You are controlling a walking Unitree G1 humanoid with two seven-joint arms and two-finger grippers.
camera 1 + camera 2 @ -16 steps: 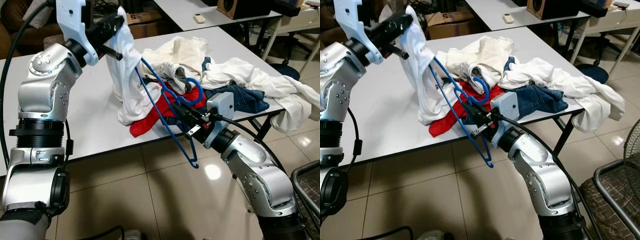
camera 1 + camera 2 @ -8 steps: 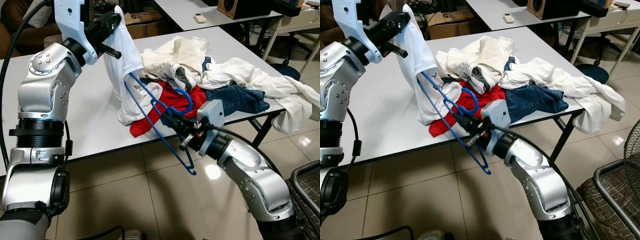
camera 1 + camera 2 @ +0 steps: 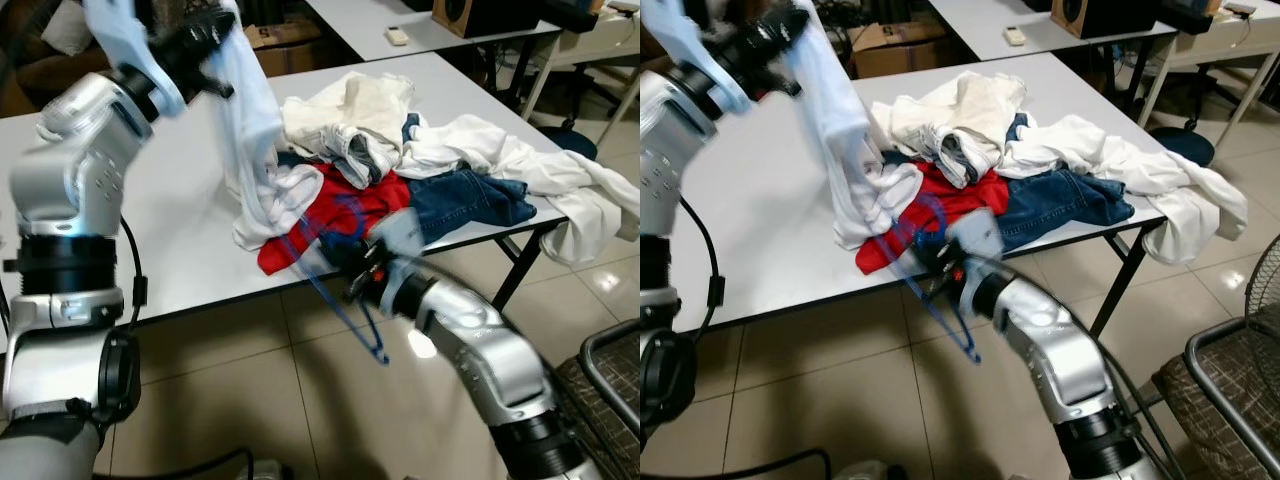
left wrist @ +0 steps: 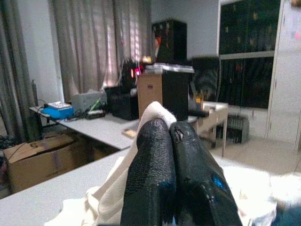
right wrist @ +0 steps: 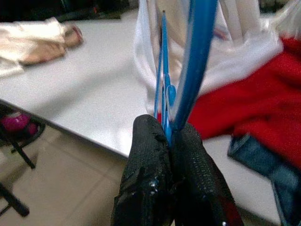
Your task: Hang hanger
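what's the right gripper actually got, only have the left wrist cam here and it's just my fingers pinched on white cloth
Observer: The right gripper is shut on the blue hanger, at the table's near edge.
Operator: where's my white cloth relative to it
Observer: The left gripper holds the white garment up above the table, its lower end draped on the clothes pile.
Operator: is the hanger inside the garment
Observer: Cannot tell; the head views are blurred there. The hanger's lower part hangs below the table edge.
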